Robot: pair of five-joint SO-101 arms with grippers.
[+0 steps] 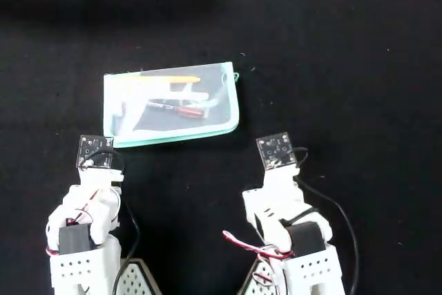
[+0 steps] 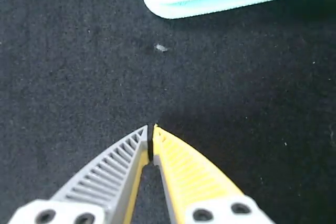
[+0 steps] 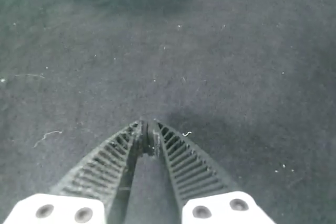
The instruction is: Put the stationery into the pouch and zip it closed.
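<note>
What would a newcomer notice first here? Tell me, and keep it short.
The pale pouch with mint-green edging stands out on the black table, left of centre, with a red pen and a yellow pen showing through it. The left gripper and the right gripper are both shut and empty, over the table short of the pouch.

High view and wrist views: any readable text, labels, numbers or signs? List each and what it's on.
No text can be read in any view.
red pen inside the pouch: any print on it is too small to read.
left claw and right claw: no markings visible.
</note>
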